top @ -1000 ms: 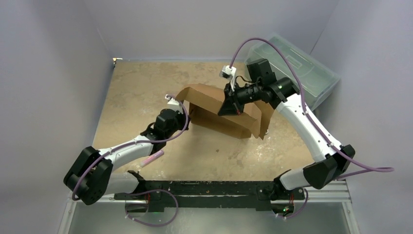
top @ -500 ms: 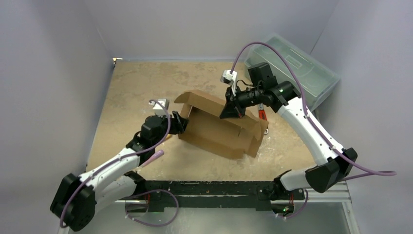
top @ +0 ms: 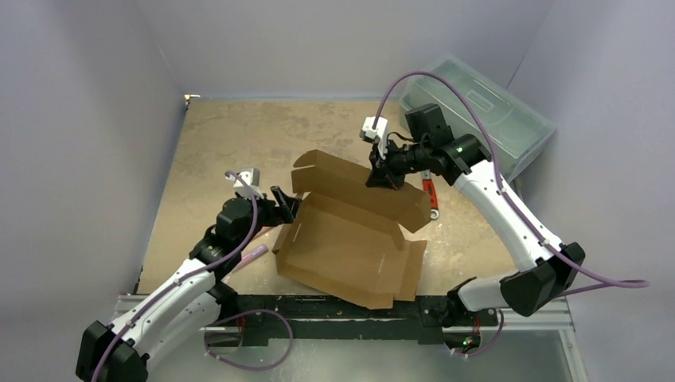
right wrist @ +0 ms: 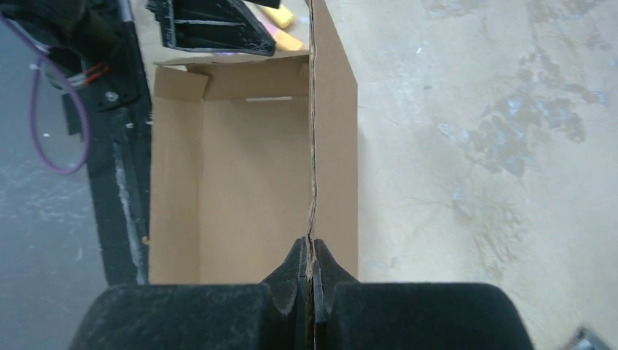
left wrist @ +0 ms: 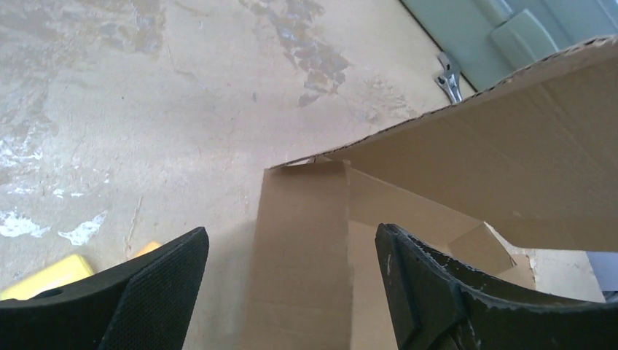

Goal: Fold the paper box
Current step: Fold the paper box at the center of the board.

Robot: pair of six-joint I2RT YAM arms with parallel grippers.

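Observation:
The paper box (top: pixel 350 251) is brown corrugated cardboard, half formed, lying open near the table's front edge with its lid panel (top: pixel 362 187) raised at the back. My right gripper (top: pixel 388 177) is shut on the top edge of that lid; in the right wrist view the thin cardboard edge (right wrist: pixel 312 146) runs straight up from between the pinched fingertips (right wrist: pixel 311 251). My left gripper (top: pixel 285 204) stands open just left of the box's left end. In the left wrist view a side flap (left wrist: pixel 302 248) lies between and beyond its spread fingers (left wrist: pixel 157 284), with nothing touching them.
A translucent grey-green plastic toolbox (top: pixel 485 111) stands at the back right. A red-handled tool (top: pixel 431 195) lies on the table right of the lid. A pink stick (top: pixel 251 256) lies by the left arm, and something yellow (left wrist: pixel 51 275) shows beside the left fingers.
The left gripper let go of the box's left end, opened wide and drew back toward the front left. The box swung down and forward to lie open. The right gripper kept its pinch on the lid.

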